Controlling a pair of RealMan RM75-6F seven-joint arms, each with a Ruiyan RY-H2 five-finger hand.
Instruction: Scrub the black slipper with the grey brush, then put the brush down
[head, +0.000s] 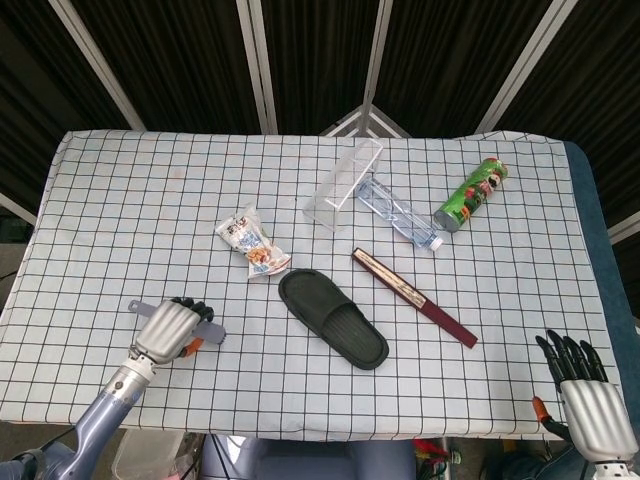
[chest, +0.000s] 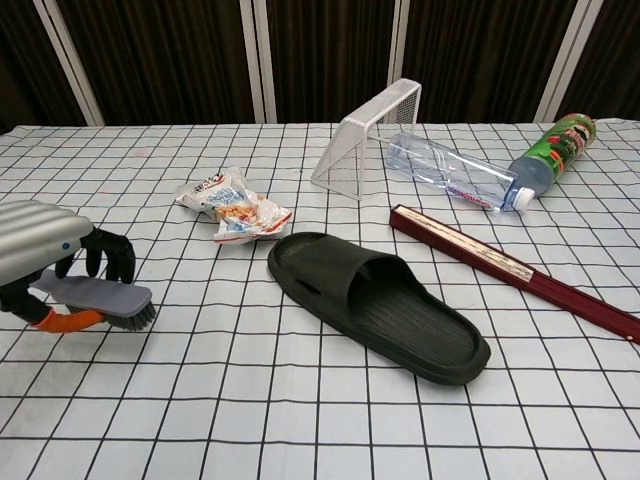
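Note:
The black slipper (head: 333, 318) (chest: 378, 302) lies sole down at the middle of the checked table, toe toward the far left. My left hand (head: 166, 328) (chest: 45, 250) grips the grey brush (head: 205, 329) (chest: 100, 297) at the table's near left, well left of the slipper. The brush sits level, bristles down, its handle end poking out behind the hand. My right hand (head: 585, 390) hangs off the table's near right corner with fingers spread and nothing in it.
A crumpled snack packet (head: 252, 244) lies just beyond the slipper. A dark red folded fan (head: 413, 297) lies right of it. Further back stand a clear wire rack (head: 344, 184), a water bottle (head: 398, 212) and a green chip can (head: 470, 194).

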